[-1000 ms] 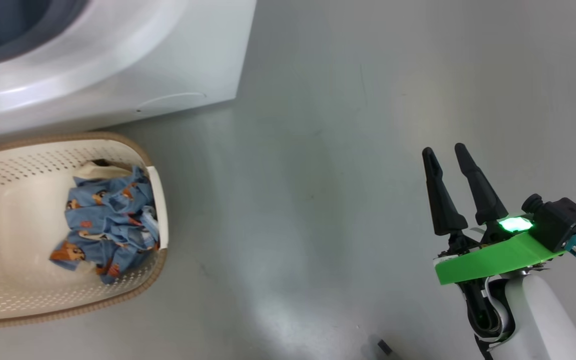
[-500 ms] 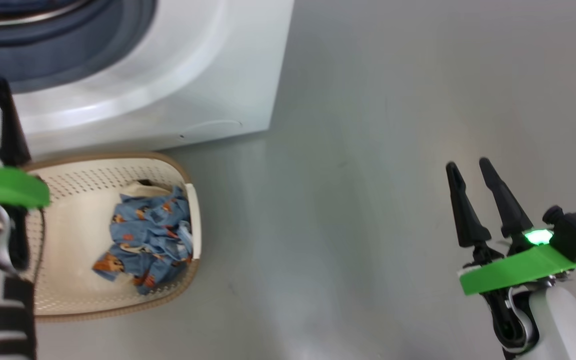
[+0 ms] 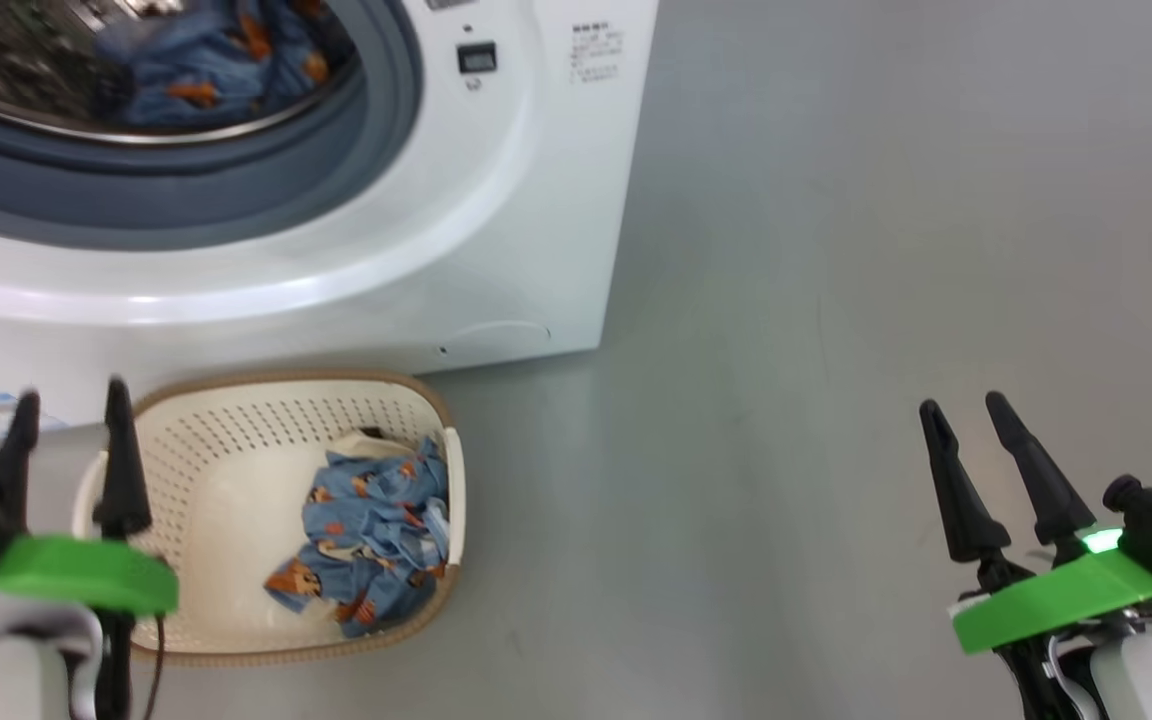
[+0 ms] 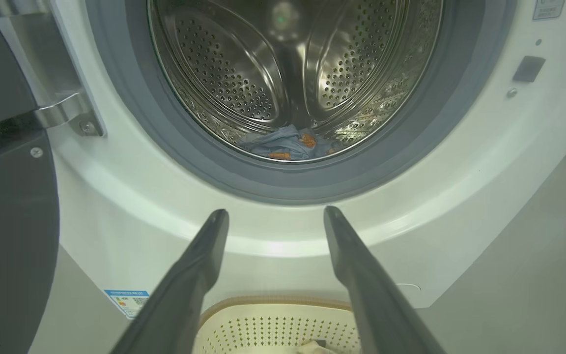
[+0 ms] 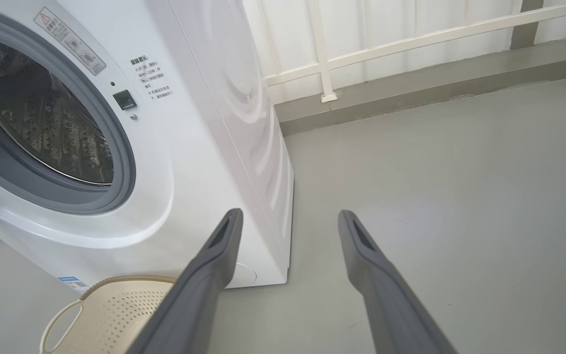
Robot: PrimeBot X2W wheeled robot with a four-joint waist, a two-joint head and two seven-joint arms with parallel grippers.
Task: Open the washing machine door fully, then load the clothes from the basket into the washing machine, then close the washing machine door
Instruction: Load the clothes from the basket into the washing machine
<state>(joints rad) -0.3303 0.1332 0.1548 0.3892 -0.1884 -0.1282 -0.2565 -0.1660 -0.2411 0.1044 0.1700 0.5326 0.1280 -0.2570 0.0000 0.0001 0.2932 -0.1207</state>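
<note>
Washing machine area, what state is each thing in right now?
washing machine door: open, swung aside.
washing machine: drum exposed, blue printed cloth inside.
basket: upright on the floor, holding clothes.
left claw: open, empty.
right claw: open, empty.

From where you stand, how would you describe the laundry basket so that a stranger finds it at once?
Start at the big white washing machine. On the grey floor just before its front stands the basket. It is cream-white perforated plastic with a brown woven-look rim, holding crumpled light-blue clothes.
</note>
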